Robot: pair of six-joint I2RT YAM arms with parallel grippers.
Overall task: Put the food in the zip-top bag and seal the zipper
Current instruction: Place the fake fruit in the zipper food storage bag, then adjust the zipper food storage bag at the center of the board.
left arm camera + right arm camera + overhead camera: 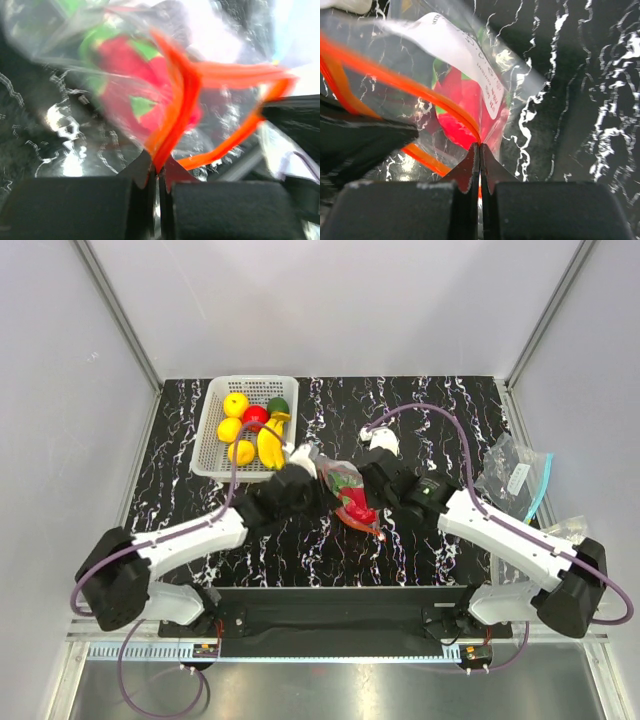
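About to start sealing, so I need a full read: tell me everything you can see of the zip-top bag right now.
The zip-top bag is clear, floppy, crinkled plastic with a white printed label, placed between the arms over the black marbled table. A pink-red dragon fruit with green leaves sits inside. Its red-orange zipper gapes open in a loop. The left gripper and right gripper are each shut on that strip.
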